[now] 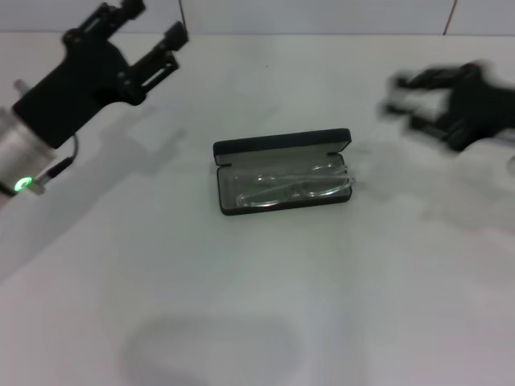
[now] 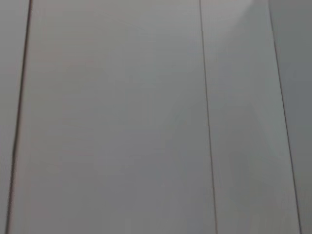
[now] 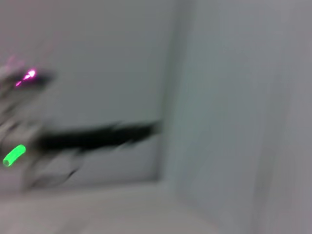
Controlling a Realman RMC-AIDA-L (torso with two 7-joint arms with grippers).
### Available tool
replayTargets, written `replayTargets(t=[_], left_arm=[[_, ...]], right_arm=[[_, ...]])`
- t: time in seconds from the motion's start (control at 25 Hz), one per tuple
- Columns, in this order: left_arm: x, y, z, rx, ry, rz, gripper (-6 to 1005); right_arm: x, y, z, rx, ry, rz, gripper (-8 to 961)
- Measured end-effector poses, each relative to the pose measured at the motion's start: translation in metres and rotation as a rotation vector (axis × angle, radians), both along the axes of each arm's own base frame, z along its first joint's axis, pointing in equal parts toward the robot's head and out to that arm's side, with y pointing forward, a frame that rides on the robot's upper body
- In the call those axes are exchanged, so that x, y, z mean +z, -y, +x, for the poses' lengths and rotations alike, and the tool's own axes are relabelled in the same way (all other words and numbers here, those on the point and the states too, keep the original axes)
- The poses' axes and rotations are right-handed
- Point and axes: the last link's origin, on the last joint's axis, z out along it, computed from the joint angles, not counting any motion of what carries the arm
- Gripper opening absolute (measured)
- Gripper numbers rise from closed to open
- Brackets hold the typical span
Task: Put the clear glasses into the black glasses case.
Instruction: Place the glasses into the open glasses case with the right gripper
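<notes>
1. Take the black glasses case [image 1: 283, 173] as your landmark: it lies open on the white table [image 1: 241, 305], near the middle of the head view, with its lid standing up along the far edge.

2. Your left gripper [image 1: 154, 36] is raised off the table, well to the left of the case and beyond its far edge. The arm slants up from the near-left, and the fingers [image 1: 165, 60] point away from you and toward the right. They stand apart, with nothing between them.

3. A green light [image 1: 22, 183] glows on the silver wrist section of that left arm, nearer to you than the gripper.

4. Your right gripper [image 1: 402, 95] hangs to the right of the case and a little beyond its far edge, well apart from it. It points back toward the case. It is badly smeared, so you cannot tell whether its fingers are apart or together.

5. The clear glasses [image 1: 294, 186] lie inside the case tray on the grey lining, running lengthwise from end to end. Neither gripper touches them or the case.

6. From the left gripper, the glasses sit to the right and nearer to you; from the right gripper, they sit to the left and nearer to you.

7. The left wrist view gives you only pale wall panels [image 2: 117, 122] with thin seams. The right wrist view is blurred; the dark streak in it is probably the other arm.
</notes>
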Motion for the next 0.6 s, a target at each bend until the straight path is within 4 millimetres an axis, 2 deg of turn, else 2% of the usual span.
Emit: replayTargets(t=[0.16,0.28,0.36,0.44,0.6], left_arm=[[-0.019,-0.020,0.010,0.047,-0.061,-0.149,726],[-0.038,-0.036,0.021,0.082,-0.149,-0.269,726],[-0.048,-0.042,0.027,0.091,-0.192,-0.309,726],[-0.053,-0.044,0.032,0.077,-0.208,-0.321,726],[-0.053,-0.043,0.039,0.048,-0.189,-0.321,726]], right_arm=[[0.032,-0.006,0.047,-0.228,-0.246,0.124,446],[0.040,-0.002,0.062,-0.270,-0.315,0.190,460],[0.035,0.002,0.066,-0.275,-0.295,0.181,470],[0.022,0.003,0.067,-0.273,-0.227,0.127,479],[-0.008,-0.002,0.066,-0.295,-0.069,0.018,498]])
